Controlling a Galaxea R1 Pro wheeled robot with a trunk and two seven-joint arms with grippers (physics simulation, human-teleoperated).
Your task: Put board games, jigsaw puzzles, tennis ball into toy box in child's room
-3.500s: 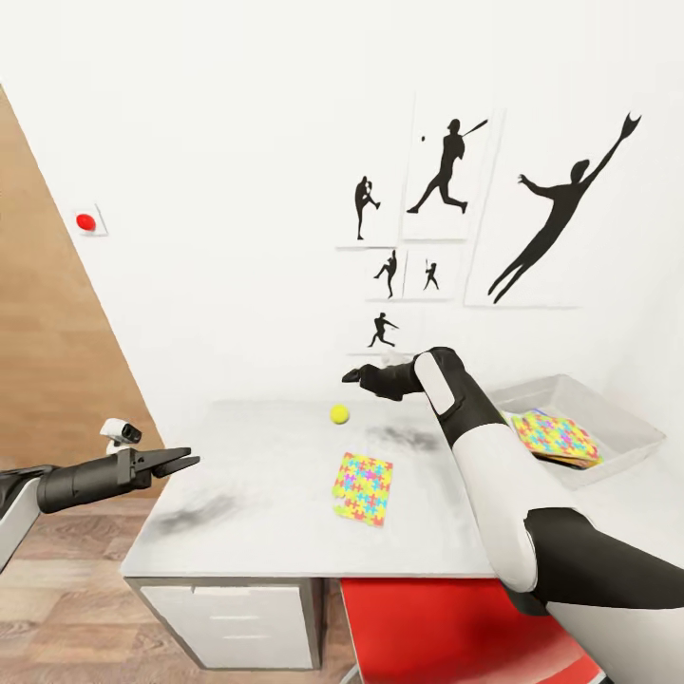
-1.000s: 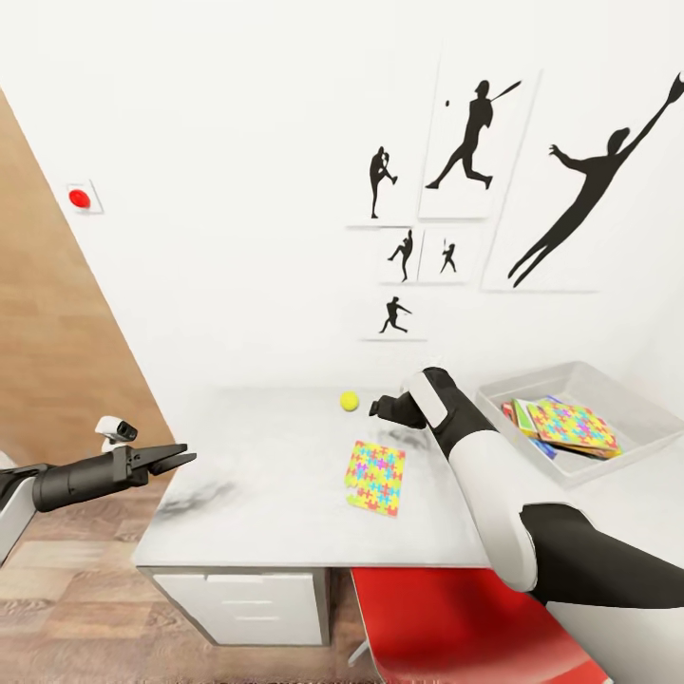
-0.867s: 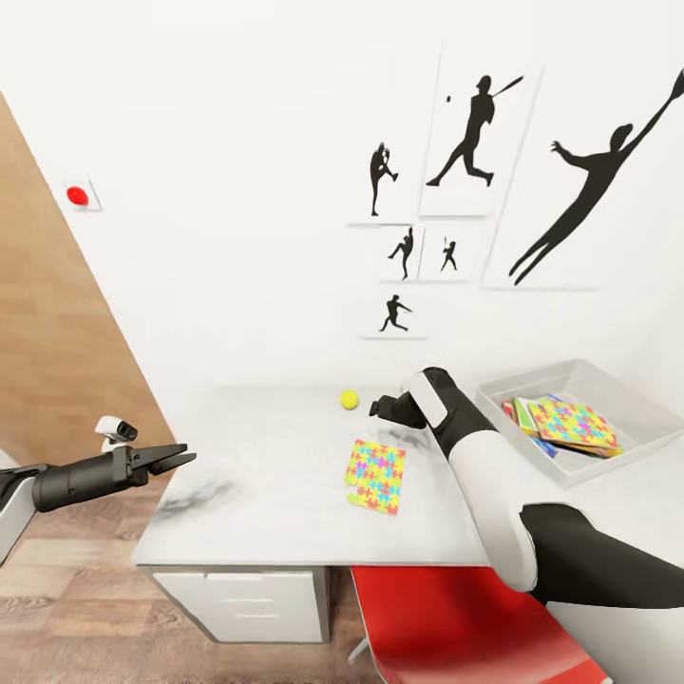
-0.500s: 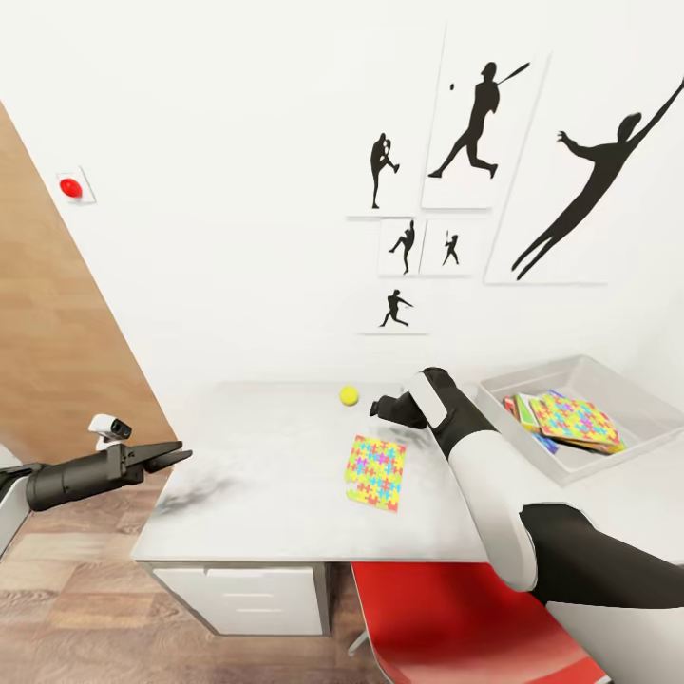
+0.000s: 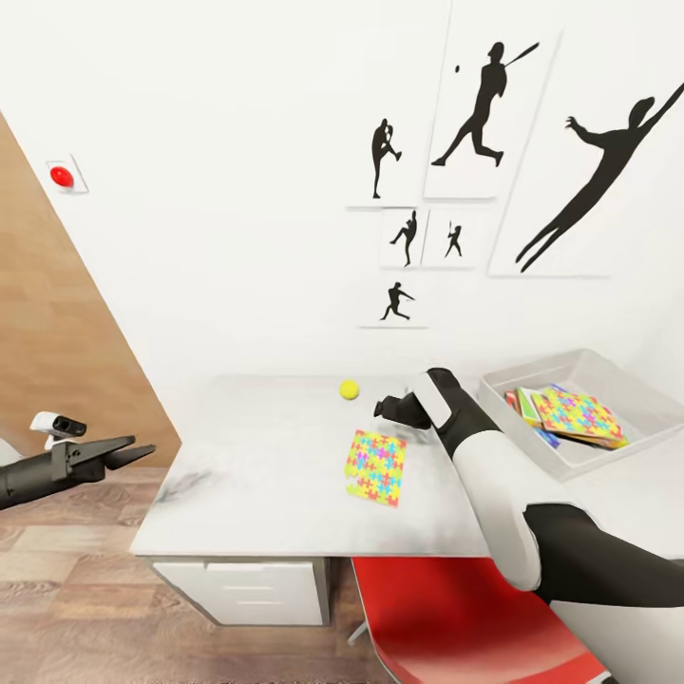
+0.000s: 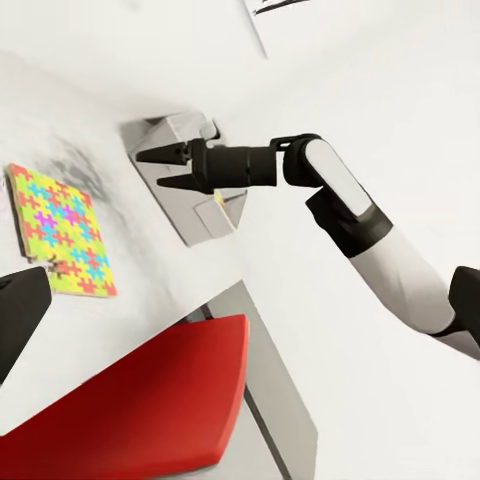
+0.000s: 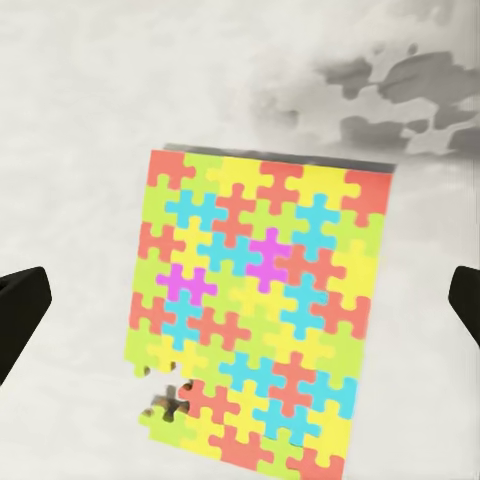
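A jigsaw puzzle (image 5: 376,466) is lying flat on the desk (image 5: 247,475), toward its front edge and clear of the toy box (image 5: 608,375), with a few pieces missing at one corner in the right wrist view (image 7: 258,315). The tennis ball (image 5: 349,389) is sitting near the desk's back edge, well apart from the puzzle. The toy box is standing at the desk's right end and is already holding the other jigsaw puzzle (image 5: 579,414) on top of a stack of flat boxes whose edges are peeking out beneath; how many board games are in there I cannot tell. So one puzzle and the ball are waiting to go in.

The right gripper (image 5: 384,409) is hovering just above the loose puzzle with its fingers spread wide and holding nothing. The left gripper (image 5: 128,450) is hanging off the desk's left edge over the wooden floor (image 5: 66,570), fingers spread wide and empty.
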